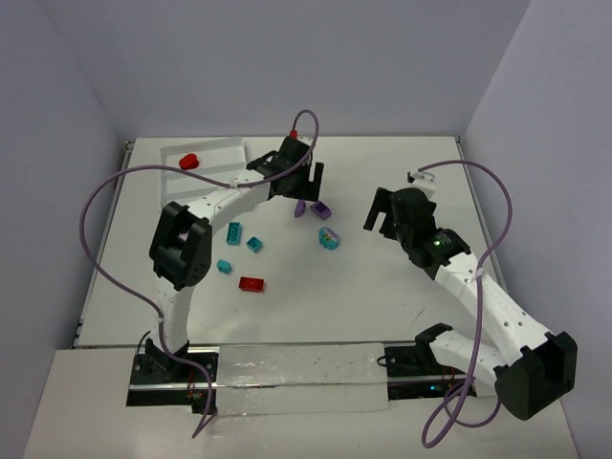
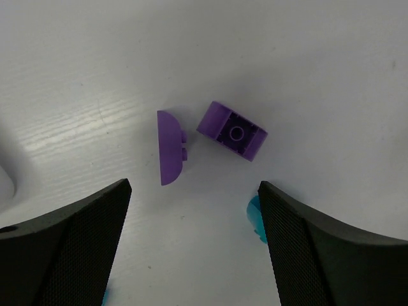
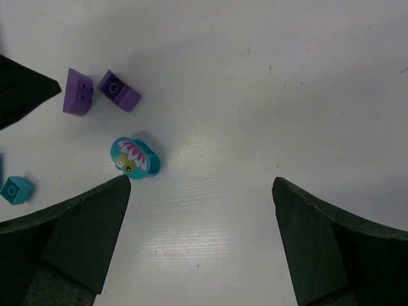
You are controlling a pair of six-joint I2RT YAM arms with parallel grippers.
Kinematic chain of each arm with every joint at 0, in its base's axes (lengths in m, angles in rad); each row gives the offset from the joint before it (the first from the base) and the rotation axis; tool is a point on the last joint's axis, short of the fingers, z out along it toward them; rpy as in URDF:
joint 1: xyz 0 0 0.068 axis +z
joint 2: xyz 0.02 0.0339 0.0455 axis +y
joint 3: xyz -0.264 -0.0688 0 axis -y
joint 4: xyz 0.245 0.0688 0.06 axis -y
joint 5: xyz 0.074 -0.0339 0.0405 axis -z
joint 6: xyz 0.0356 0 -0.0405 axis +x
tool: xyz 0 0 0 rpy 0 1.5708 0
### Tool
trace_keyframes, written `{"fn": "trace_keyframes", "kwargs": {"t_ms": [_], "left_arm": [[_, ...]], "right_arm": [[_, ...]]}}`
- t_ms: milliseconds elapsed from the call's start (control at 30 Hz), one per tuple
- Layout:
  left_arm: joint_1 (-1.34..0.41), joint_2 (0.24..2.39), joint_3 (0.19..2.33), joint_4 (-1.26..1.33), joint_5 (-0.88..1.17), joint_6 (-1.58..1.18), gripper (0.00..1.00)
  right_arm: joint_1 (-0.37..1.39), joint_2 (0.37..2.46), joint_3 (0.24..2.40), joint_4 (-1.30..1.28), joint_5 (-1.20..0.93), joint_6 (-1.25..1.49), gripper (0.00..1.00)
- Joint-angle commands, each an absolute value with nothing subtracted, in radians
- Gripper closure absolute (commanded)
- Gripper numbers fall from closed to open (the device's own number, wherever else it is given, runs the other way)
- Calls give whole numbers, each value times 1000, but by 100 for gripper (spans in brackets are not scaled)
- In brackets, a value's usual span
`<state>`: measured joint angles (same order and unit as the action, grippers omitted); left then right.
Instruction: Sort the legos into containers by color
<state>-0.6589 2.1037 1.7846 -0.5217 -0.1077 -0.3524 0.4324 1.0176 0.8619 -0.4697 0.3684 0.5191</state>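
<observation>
One red brick (image 1: 188, 161) lying in white tray (image 1: 229, 150), upper left of top view. Lower down, three teal bricks (image 1: 253, 244) and another red piece (image 1: 251, 283) loose on table (image 1: 382, 306). At centre, left gripper (image 2: 194, 191) spread wide, empty, two purple bricks (image 2: 233, 131) just ahead, untouched. Right of those, teal flower piece (image 3: 135, 158). Right gripper (image 3: 201, 185) likewise spread, gripping nothing.

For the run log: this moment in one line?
left gripper open over two purple plastic bricks | right gripper open, empty | red brick in white plastic tray
</observation>
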Motion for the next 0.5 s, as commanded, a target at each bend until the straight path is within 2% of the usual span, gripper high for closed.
{"fn": "trace_keyframes", "kwargs": {"t_ms": [0,267,467], "left_arm": [[-674,2171,1856,-547,-104,-326,18],[-680,2224,1822,-512,-192,-336,29],[-680,2286,1884,-524,-217,-332,36]], "right_arm": [[439,1000,868,-474,397,530,0],[439,1032,884,-470,384,520,0],[439,1048,899,-469,369,503,0]]}}
